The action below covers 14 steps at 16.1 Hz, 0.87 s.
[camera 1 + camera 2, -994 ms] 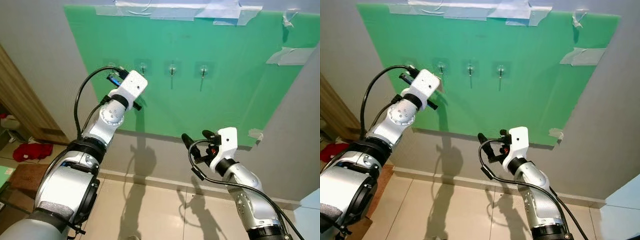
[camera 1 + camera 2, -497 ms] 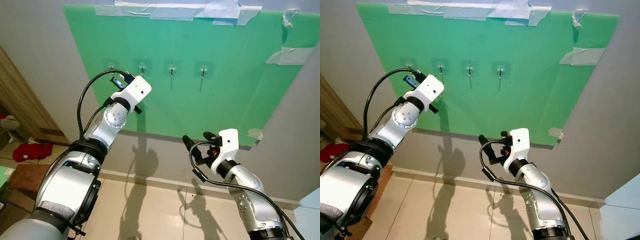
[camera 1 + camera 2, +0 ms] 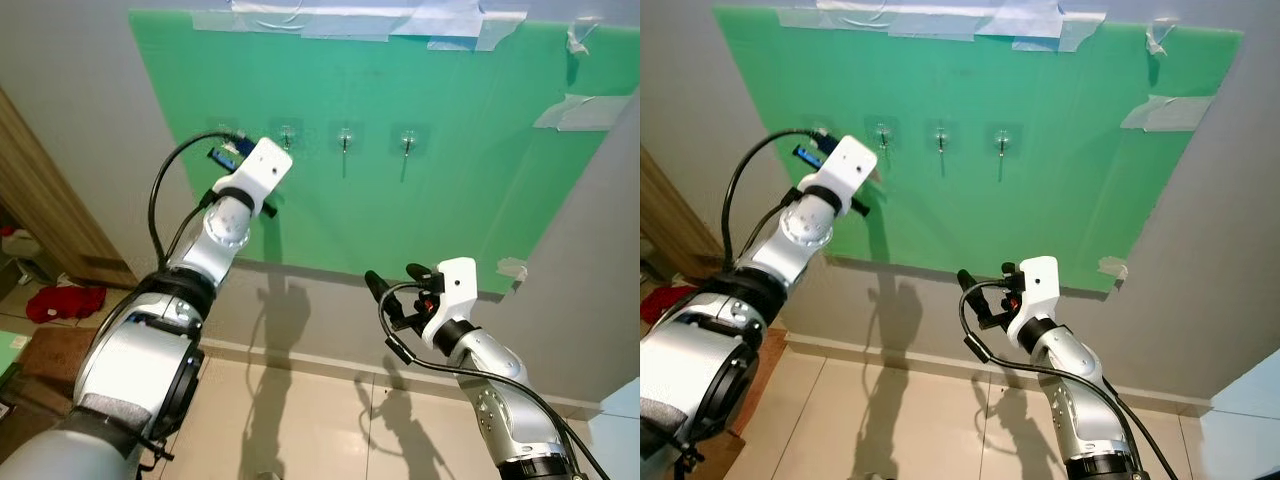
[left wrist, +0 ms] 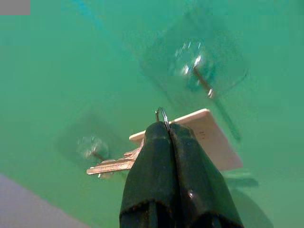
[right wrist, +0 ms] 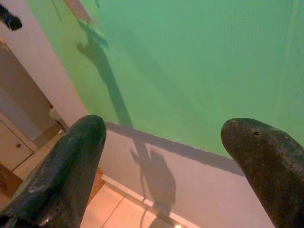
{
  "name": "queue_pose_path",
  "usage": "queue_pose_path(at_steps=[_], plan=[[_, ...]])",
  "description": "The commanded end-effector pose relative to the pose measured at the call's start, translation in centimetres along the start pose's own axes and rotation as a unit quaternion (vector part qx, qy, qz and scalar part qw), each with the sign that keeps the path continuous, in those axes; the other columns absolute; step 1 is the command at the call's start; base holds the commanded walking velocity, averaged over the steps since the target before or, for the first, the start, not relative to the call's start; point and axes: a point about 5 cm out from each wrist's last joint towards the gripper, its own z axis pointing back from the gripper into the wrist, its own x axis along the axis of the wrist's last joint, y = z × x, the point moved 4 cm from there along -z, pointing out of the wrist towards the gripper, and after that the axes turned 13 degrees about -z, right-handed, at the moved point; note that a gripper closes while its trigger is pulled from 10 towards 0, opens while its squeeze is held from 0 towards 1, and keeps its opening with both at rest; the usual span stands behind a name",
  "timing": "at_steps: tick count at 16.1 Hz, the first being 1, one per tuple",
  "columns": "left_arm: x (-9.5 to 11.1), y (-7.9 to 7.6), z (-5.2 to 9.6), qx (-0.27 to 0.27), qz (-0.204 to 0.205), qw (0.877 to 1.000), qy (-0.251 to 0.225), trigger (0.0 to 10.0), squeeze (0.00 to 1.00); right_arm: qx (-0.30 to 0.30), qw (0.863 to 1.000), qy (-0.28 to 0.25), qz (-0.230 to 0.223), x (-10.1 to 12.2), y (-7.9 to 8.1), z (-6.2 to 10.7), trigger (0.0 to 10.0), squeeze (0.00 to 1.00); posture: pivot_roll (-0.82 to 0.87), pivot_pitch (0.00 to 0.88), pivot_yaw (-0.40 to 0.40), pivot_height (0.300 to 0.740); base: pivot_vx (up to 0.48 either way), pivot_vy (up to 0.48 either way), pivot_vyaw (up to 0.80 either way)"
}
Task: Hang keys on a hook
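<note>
Green board behind left gripper, closed on keys.

No readable text, labels, brands or numbers are showing on anything; faint marks on the pale key tag are blurring beyond legibility.

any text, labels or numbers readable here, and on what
None can be read.
Key tag, held in the left gripper with the keys: a faint mark near its edge, too blurred to read.
Green board, tape and hooks: no writing visible.
</note>
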Motion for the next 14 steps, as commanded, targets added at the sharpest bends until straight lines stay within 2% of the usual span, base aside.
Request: queue_pose_path(at_steps=[1, 4, 10, 14], plan=[[0.46, 0.5, -0.34, 0.005, -0.008, 1.0, 0.0, 0.0, 0.0, 0.003, 1.0, -0.006, 0.0, 0.37, 0.34, 0.05, 10.0, 0.0, -0.06, 0.0, 0.103, 0.74, 0.0, 0.0, 0.0], [1.03, 0.2, -0.65, -0.008, -0.006, 1.0, 0.002, 0.0, 0.0, 0.001, 1.0, -0.007, -0.001, 0.26, 0.42, 0.16, 10.0, 0.0, -0.07, 0.0, 0.113, 0.74, 0.0, 0.0, 0.0], [0.75, -0.42, -0.7, -0.028, -0.033, 0.999, 0.016, 0.0, 0.0, -0.003, 1.0, -0.008, -0.004, 0.14, 0.38, 0.41, 10.0, 0.0, -0.08, 0.0, 0.127, 0.74, 0.0, 0.0, 0.0], [1.03, -0.22, -0.83, -0.027, -0.039, 0.999, 0.012, 0.0, 0.0, -0.005, 1.0, -0.009, -0.005, 0.03, 0.45, 0.48, 10.0, 0.0, -0.09, 0.0, 0.134, 0.74, 0.0, 0.0, 0.0]])
